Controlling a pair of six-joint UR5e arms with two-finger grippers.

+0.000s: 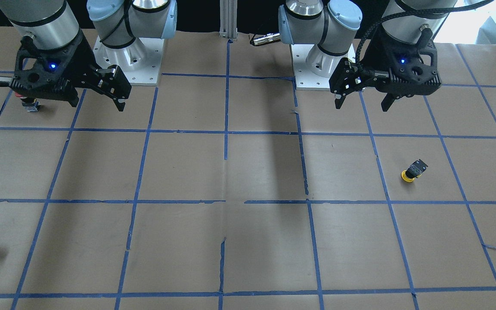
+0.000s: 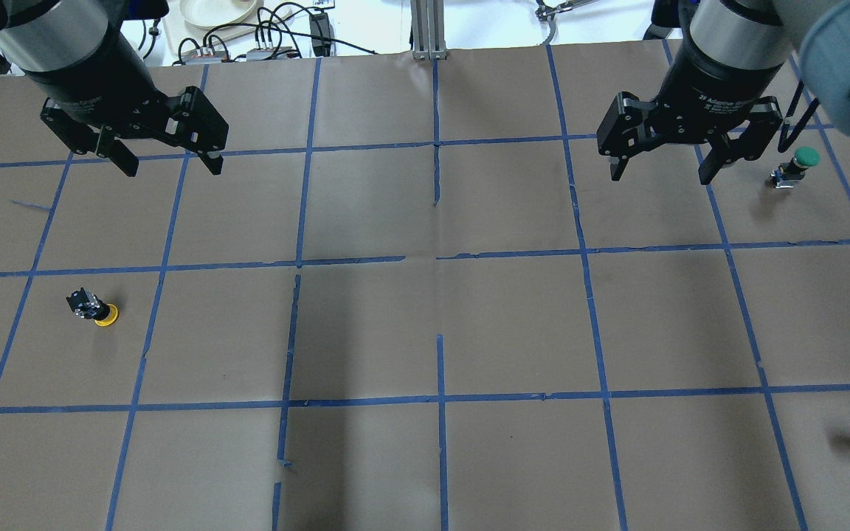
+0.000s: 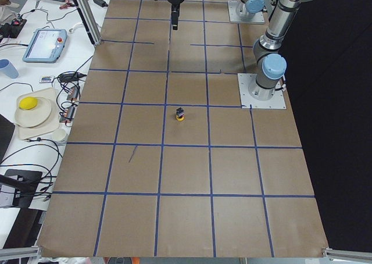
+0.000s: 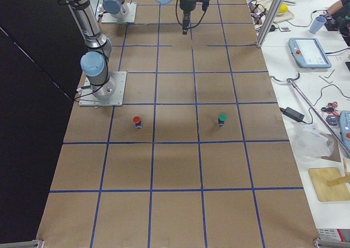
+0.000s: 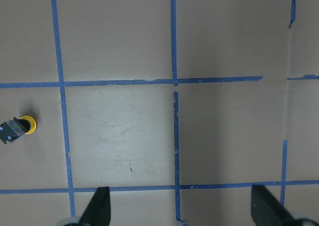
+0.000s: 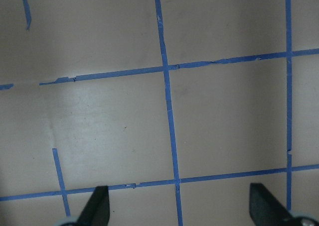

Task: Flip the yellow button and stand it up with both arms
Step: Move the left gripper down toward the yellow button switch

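Jaws of the left gripper (image 2: pixel 173 168) stand wide apart and hold nothing. Its wrist view shows the yellow button (image 5: pixel 17 128) on the table (image 2: pixel 425 324) below, well apart from it and out past its left fingertip (image 5: pixel 98 206). The button lies tipped over, with the yellow cap turned in toward the gripper's centre line and the block base pointing away. It looks small, light and rigid. The smooth domed cap would probably slip or roll under a pinch, so the better hold is likely across the black body or the flat-sided base, closing gently so it does not skid on the paper. Much farther off, the right gripper (image 2: pixel 659 177) hangs equally wide and empty, so it would have to cross the table to help set the button upright. A green-capped button (image 2: pixel 795 167) is on the table, well below and away from its fingers.
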